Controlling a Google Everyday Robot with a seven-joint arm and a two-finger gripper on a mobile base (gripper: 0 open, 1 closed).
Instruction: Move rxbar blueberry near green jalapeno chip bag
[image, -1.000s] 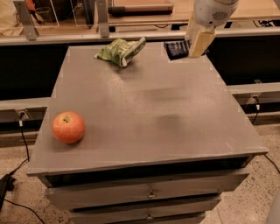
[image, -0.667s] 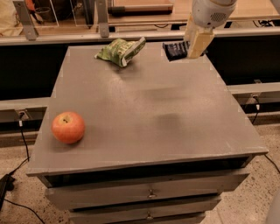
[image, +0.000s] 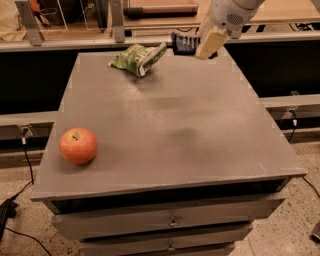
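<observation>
Here's your one camera view, looking down across the grey worktop (image: 175, 130). Your end effector (image: 201, 49) is up at about 1 o'clock on the worktop, right over the far edge, hanging from the white arm (image: 231, 12) that drops in from the top of the picture. One pale finger (image: 210, 42) is plain to see, angled down and to the left. The rxbar blueberry (image: 184, 43) sits right against that finger on its 9 o'clock side, a dark strip with pale lettering. It looks pinched in a narrow grip and held off the surface, though the second finger is hidden behind the bar, so take that as likely rather than sure.

Look at 11 o'clock on the worktop and you've got the green jalapeno chip bag (image: 139, 57), crumpled and lying flat, with a white edge turned up on its right end. From the bag, the bar is at roughly 2 o'clock, near it but apart, with a strip of bare surface between them.

Down at 8 o'clock, well apart from both, an apple (image: 78, 145) rests near the left edge. Below the front lip you can see two drawer fronts (image: 150, 222) with small pulls, and a cable (image: 27, 165) runs down the left side to the floor.
</observation>
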